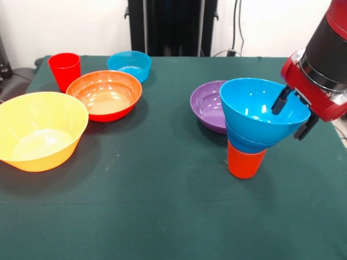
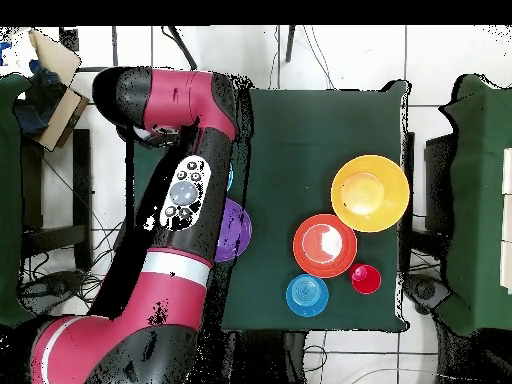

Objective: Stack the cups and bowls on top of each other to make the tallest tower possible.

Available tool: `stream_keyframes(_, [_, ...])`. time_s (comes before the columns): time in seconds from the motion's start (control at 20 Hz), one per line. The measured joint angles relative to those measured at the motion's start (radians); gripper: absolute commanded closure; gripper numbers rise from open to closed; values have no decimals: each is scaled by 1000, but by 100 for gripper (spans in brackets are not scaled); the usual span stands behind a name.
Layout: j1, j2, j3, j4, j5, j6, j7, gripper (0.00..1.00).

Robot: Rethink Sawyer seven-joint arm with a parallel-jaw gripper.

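A tower stands right of centre in the front view: an orange cup [image 1: 246, 160] at the bottom, a small blue bowl [image 1: 244, 142] on it, and a medium blue bowl [image 1: 260, 111] nested on top. My gripper [image 1: 293, 115] is open and straddles the top bowl's right rim, one finger [image 1: 281, 101] inside and one outside. A purple bowl [image 1: 209, 105] sits just behind the tower, touching or nearly so. At the left are a red cup [image 1: 64, 69], an orange-red bowl [image 1: 104, 95], a yellow-orange bowl [image 1: 39, 130] and another blue bowl [image 1: 129, 65]. The purple cup is out of view.
In the overhead view my arm [image 2: 185, 190] covers the tower and part of the purple bowl [image 2: 240, 230]. The yellow-orange bowl [image 2: 370, 193], orange-red bowl [image 2: 324, 245], blue bowl [image 2: 307, 295] and red cup [image 2: 366, 279] cluster on the green table [image 2: 300, 130].
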Motion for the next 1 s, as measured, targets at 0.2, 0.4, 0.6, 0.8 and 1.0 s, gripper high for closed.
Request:
stream_keyframes(0.2, [0,-2,0,1,0,0,0,0])
stream_keyframes(0.4, [-5,-14,0,0,-2,-14,0,0])
stream_keyframes(0.6, [-16,-38,0,3,-35,-79,0,0])
stream_keyframes(0.8, [-41,-82,13,34,-70,-159,-5,0])
stream_keyframes(1.0, [-70,-121,33,63,-83,-176,-23,0])
